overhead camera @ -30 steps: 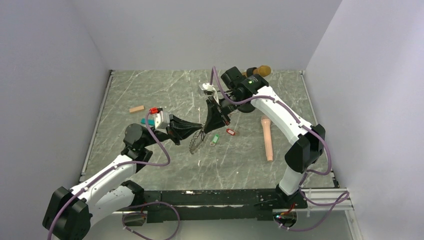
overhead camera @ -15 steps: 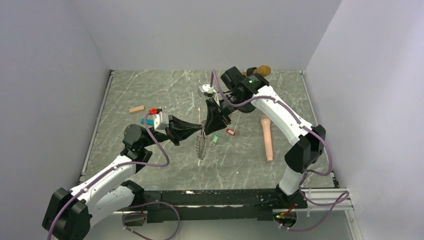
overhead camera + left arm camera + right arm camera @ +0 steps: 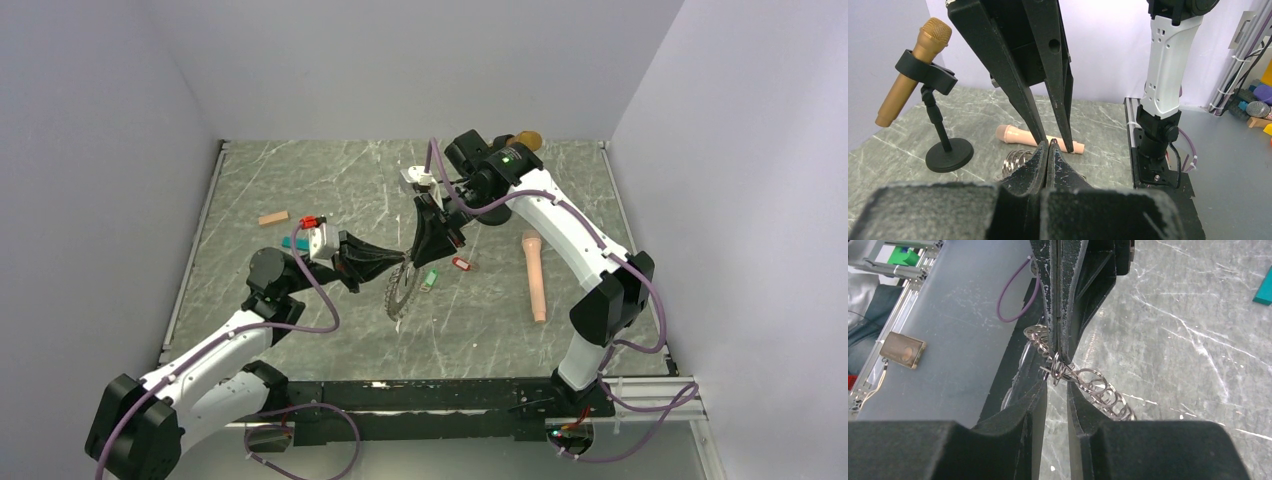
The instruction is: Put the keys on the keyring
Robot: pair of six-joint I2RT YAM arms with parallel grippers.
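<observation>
**L gripper holds keyring, R gripper at its rim**

Left gripper (image 3: 403, 259) reaches across mid-counter w/ fingers (image 3: 1058, 315) pressed together, pinching the rim of the keyring (image 3: 393, 300); the ring hangs tilted below the tips, seen nearly edge-on from the top cam; can't tell whether its lower edge touches the counter (image 3: 300, 180). In the R wrist view the rim reads as a chain of small metal loops (image 3: 1098, 387) running down and right from the pinch.

Right gripper (image 3: 424, 260) points down at the same spot, tips just beside the L tips; its fingers (image 3: 1023, 410) are slightly spread w/ a narrow gap, and the ring's loops sit right at the mouth of that gap; can't tell if anything touches the pads.

Two keys lie loose on the counter just right of the ring: green-tagged key (image 3: 430, 279) and red-tagged key (image 3: 460, 264).

Also there: pink mic (image 3: 536, 278) lying flat to the right; gold mic (image 3: 913, 70) on a black stand (image 3: 950, 155) at the far edge; tan block (image 3: 273, 217) and teal block (image 3: 292, 243) on the left.
</observation>
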